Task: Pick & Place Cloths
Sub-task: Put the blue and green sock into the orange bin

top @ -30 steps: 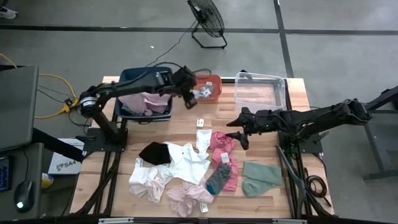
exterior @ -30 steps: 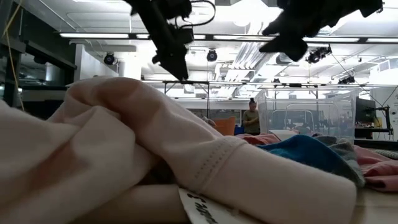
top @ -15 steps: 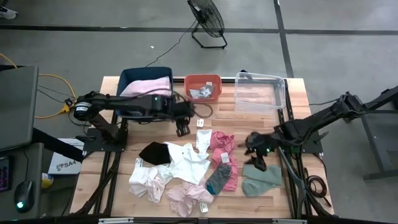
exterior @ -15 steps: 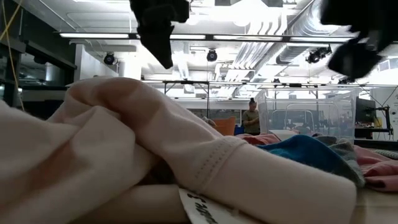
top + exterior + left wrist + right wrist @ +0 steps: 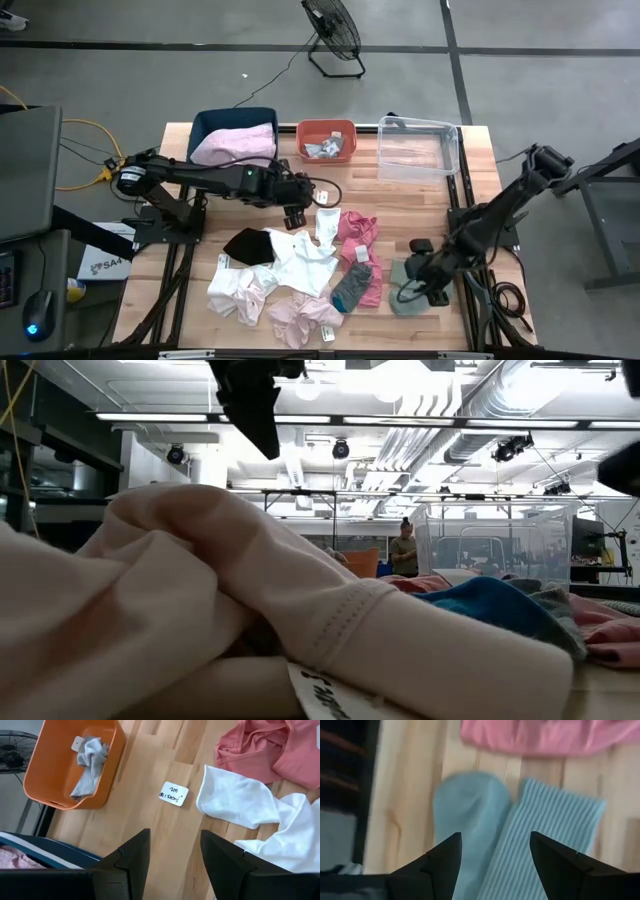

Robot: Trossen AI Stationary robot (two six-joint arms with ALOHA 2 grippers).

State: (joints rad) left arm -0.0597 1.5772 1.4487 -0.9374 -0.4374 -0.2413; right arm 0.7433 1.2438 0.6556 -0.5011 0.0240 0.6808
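Right gripper [image 5: 428, 285] is low over the sage green cloths [image 5: 412, 283] near the right front of the tabletop [image 5: 400, 195]. In its wrist view the two fingers [image 5: 442, 862] stand spread apart, with nothing between them; below lie a smooth sage piece [image 5: 470, 815] and a ribbed sage piece [image 5: 545, 835], side by side and touching.

Left gripper [image 5: 296, 205] hangs over bare wood mid-tabletop, just in front of the orange bin [image 5: 327, 141]. Its fingers [image 5: 130, 857] are apart and empty. A small white paper tag [image 5: 173, 794] lies on the wood ahead of them, beside a white cloth [image 5: 250, 805] and a pink cloth [image 5: 265, 750].

The rest of the cloths sit in a loose heap across the front half: black piece [image 5: 248, 245], white garment [image 5: 300, 258], pale pink pieces [image 5: 300, 318], and a dark grey piece [image 5: 352, 287] with a teal end lying on pink.

Blue bin [image 5: 205, 130] at back left holds a pink cloth [image 5: 235, 145]. Orange bin holds a grey cloth [image 5: 90, 762]. Clear bin [image 5: 418, 146] at back right.

Low view is mostly filled by a pale pink fabric [image 5: 200, 620] close to the lens; a person [image 5: 405, 550] stands far behind.
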